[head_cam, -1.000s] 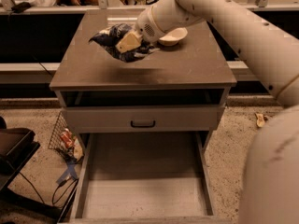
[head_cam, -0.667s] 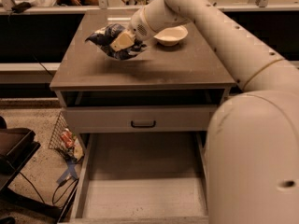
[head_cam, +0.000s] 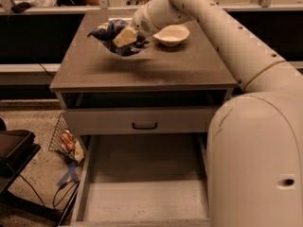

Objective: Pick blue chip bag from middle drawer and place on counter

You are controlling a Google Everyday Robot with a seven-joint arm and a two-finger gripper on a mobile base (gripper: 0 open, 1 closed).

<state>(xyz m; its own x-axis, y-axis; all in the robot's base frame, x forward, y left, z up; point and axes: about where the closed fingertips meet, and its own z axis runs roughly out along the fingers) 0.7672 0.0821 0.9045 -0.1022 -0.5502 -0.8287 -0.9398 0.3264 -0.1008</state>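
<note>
1. Far left, low down: a dark piece of furniture [head_cam: 14, 148], cut off by the edge, with a black cable [head_cam: 33, 193] trailing over the speckled floor beneath.
2. Just right of that, against the cabinet's left side: a wire basket [head_cam: 57, 131] holding a red-orange wrapper [head_cam: 67, 140]. Below it, strips of blue tape [head_cam: 70, 173] on the floor.
3. Over the rear left part of the counter [head_cam: 142, 72]: the blue chip bag [head_cam: 105, 32], crumpled, with white print on the foil. Lifted clear of the glossy top, with a soft shadow below. Well above and behind the open drawer.
4. Sunk into the bag's right half: the gripper [head_cam: 124, 39], letting go of the foil, with one beige finger [head_cam: 127, 35] laid across the front of the bag.
5. Just right of the gripper, apart from the bag: a white bowl [head_cam: 171, 34], upright on the rear of the counter.
6. Under the top, in the centre: a dark open gap, then a closed grey drawer front [head_cam: 109, 121] with a black handle [head_cam: 144, 125].
7. Lower centre: the middle drawer [head_cam: 142, 193], pulled out toward the camera, showing a pale floor and low side walls.
8. From the gripper rightward: the cream arm [head_cam: 227, 37], sloping down into the bulky robot body [head_cam: 258, 164], filling the lower right corner and hiding the drawer's right edge.
</note>
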